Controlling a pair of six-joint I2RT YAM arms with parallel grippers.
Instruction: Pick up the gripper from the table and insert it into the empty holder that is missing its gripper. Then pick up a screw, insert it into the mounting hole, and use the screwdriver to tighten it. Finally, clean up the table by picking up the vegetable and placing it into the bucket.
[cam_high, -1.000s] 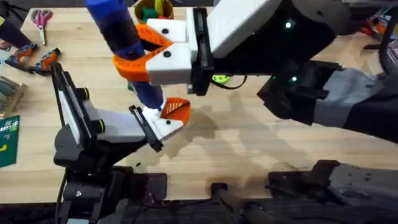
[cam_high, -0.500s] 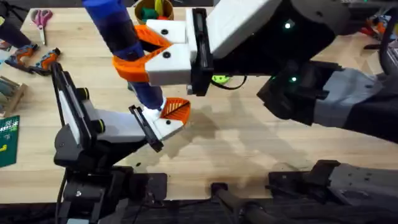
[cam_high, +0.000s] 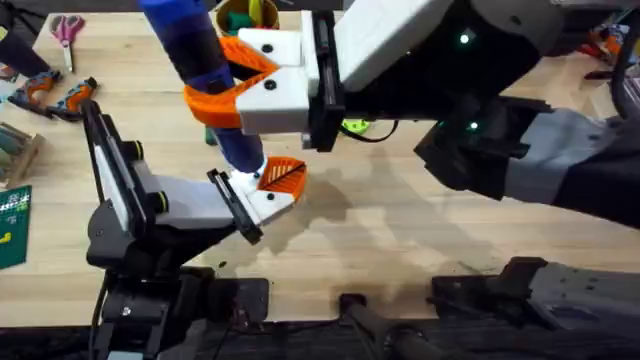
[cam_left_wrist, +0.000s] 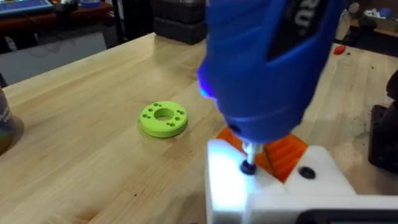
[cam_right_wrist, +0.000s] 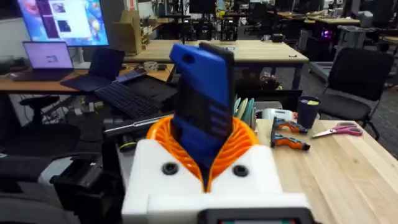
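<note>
Nothing moved; screwdriver (cam_high: 205, 75) tip on holder (cam_left_wrist: 261, 186), lime disc (cam_left_wrist: 163, 119) apart.

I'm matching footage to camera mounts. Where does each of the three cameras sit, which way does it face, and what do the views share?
Overhead: above the arms' bases, looking down and forward at the table; both arms show.
Left wrist: low over the table, facing the screwdriver tip on the holder.
Right wrist: behind the right gripper, looking out into the room.
Shared: all three show the blue screwdriver.
</note>
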